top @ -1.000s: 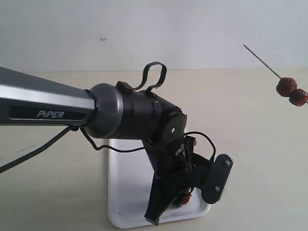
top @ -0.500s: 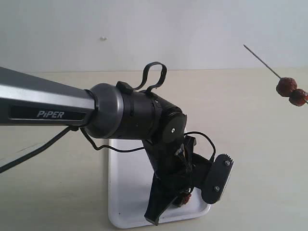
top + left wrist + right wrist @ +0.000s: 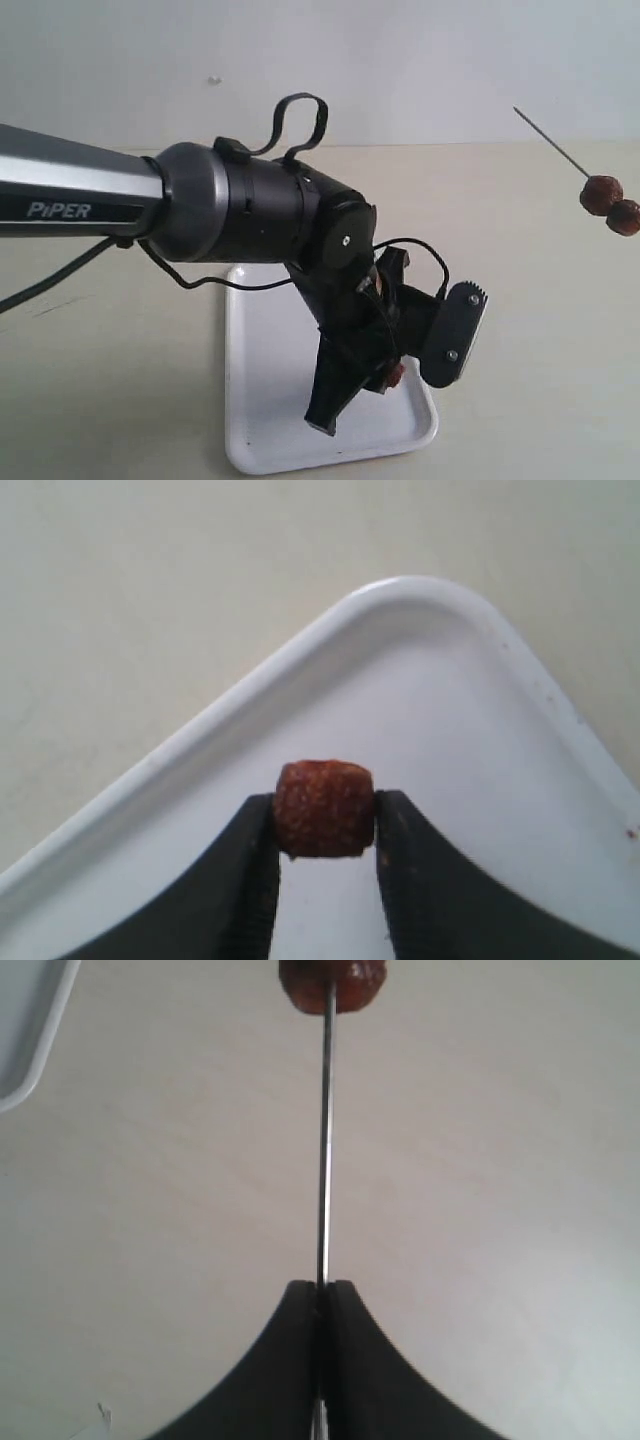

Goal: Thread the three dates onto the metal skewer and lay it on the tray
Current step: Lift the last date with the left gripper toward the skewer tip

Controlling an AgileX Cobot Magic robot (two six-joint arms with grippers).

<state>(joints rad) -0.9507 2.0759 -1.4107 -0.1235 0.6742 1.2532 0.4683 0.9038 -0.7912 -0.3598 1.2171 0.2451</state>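
My left gripper is shut on one dark reddish-brown date, pinched between its black fingers just above the white tray. In the exterior view this date shows as a small red lump under the left arm, over the tray. My right gripper is shut on the thin metal skewer, which carries a date further along. At the exterior view's right edge the skewer slants in the air with two dates threaded side by side. The right gripper itself is outside that view.
The beige tabletop stretches around the tray, with a pale wall behind. The left arm's black wrist and cable hide much of the tray. A corner of the tray shows in the right wrist view.
The left arm has drawn back to the left and raised the gripped date a little above the tray. The skewer with its two dates has shifted slightly right and down.
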